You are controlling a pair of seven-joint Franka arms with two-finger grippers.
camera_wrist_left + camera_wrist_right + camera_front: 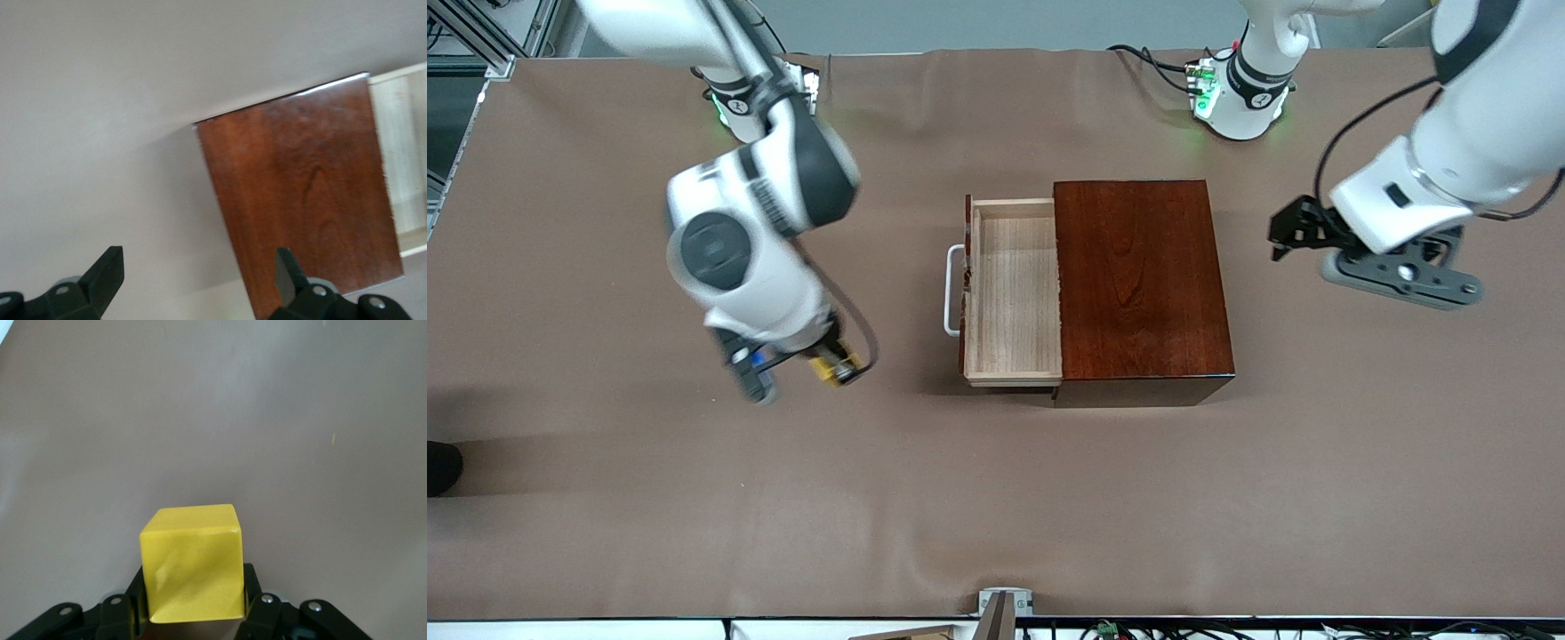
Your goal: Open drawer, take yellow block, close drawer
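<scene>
The right hand (193, 617) is clamped on the yellow block (192, 572), its dark fingers pressed to two opposite flat faces, and it hangs over bare desk (996, 498) toward the right arm's end. The block looks light and rigid, a plain cube with crisp edges and a smooth matte skin; flat parallel faces like these suit a pinch grip, though a smooth surface could slip if the squeeze were slack.

Outward from that hand, toward the middle of the desk, stands the drawer (1014, 293), pulled out of its box (1138, 276). Its tray is pale raw-looking wood with fine straight grain and shows nothing inside. The white U-shaped handle (953, 291) faces the right hand and is the obvious place to push. The box is glossy reddish-brown, probably heavy enough to stay put.

The left hand (200, 280) moves, spread open, over the desk beside the box at the left arm's end. A brown cloth-like cover, slightly rippled, lies over the desk.
</scene>
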